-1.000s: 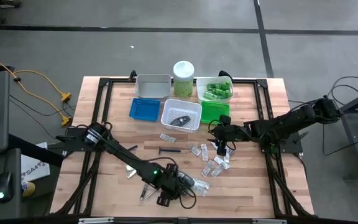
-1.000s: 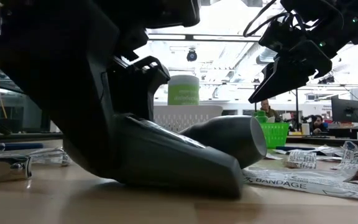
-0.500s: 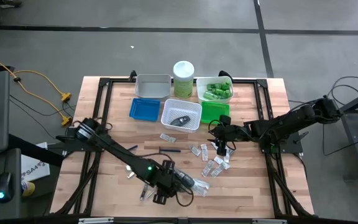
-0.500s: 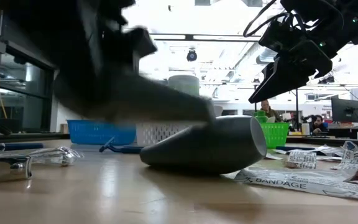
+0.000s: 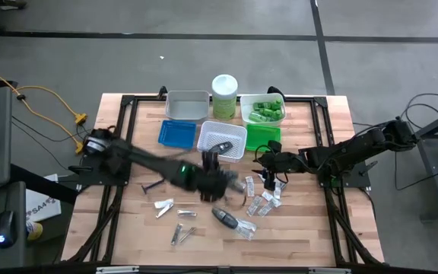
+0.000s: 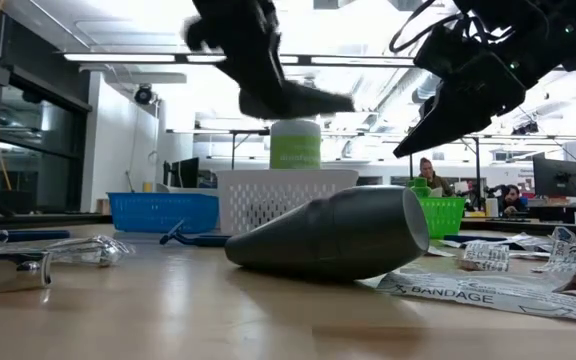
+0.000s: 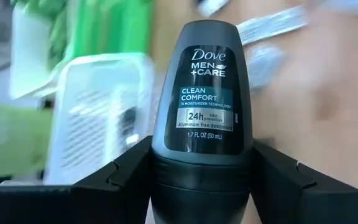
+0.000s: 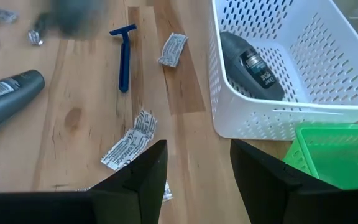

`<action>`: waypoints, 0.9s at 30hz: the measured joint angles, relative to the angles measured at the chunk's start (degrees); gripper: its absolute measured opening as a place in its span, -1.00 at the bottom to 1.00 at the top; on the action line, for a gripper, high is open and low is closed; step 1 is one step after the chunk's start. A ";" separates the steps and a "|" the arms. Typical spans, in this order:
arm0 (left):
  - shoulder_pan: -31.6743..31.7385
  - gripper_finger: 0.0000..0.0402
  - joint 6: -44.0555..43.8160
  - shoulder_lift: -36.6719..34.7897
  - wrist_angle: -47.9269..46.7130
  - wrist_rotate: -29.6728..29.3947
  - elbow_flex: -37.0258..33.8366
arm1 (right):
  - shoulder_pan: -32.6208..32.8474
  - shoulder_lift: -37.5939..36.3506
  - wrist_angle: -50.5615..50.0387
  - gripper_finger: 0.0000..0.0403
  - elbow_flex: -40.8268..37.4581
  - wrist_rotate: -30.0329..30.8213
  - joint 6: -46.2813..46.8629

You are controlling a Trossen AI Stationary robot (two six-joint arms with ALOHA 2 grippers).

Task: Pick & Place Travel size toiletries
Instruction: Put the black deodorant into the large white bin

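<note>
My left gripper (image 7: 202,163), blurred in the high view (image 5: 207,181), hangs above mid-table in front of the white basket (image 5: 221,131), shut on a dark grey Dove deodorant (image 7: 202,93). A second deodorant (image 5: 226,219) lies on its side near the front edge, and a third (image 8: 253,68) lies inside the basket. My right gripper (image 8: 194,171) is open above the clear packets (image 5: 263,199), with nothing between its fingers. A blue razor (image 8: 124,56) and silver clippers (image 5: 164,205) lie flat on the wood. My left gripper pinches the deodorant's dark cap end (image 7: 166,168) between its two fingers (image 7: 126,171), one on each side. The labelled body sticks out forward beyond the fingertips. The deodorant is lifted clear of the table, as the low view (image 6: 298,100) shows.
Along the far edge stand a grey tray (image 5: 187,105), a blue tray (image 5: 176,133), a pale-green canister (image 5: 224,95), a white tray of green tubes (image 5: 262,110) and a green basket (image 5: 263,135). More clippers (image 5: 182,232) lie near the front.
My left gripper has risen from the table near the front edge and swung toward the far edge and the white basket, tipping less steeply downward. It carries one deodorant, now lifted clear. The other deodorant stays lying where it was.
</note>
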 joint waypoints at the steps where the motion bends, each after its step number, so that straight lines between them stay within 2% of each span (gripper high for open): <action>1: 2.14 0.02 1.22 0.20 0.02 -0.07 0.00 | -0.02 0.00 0.03 -0.16 0.00 -0.02 0.47; 8: 13.97 0.02 6.76 0.38 0.42 1.05 -0.02 | 0.00 0.00 -0.26 -0.16 0.00 -3.78 3.57; 12: 18.51 0.02 7.10 0.38 0.69 6.43 -0.02 | 0.27 0.00 -0.08 -0.16 0.00 -6.42 8.46; 18: 21.77 0.03 7.57 0.38 0.70 15.49 -1.46 | 3.39 0.00 0.07 -0.16 0.00 -5.05 8.71; 24: 21.82 0.46 8.45 0.38 2.09 16.87 -2.05 | 5.24 0.04 0.73 -0.16 0.00 -3.79 8.70; 27: 21.71 0.56 7.54 0.38 2.63 17.47 -2.05 | 5.82 0.04 0.72 -0.16 0.00 -2.72 8.71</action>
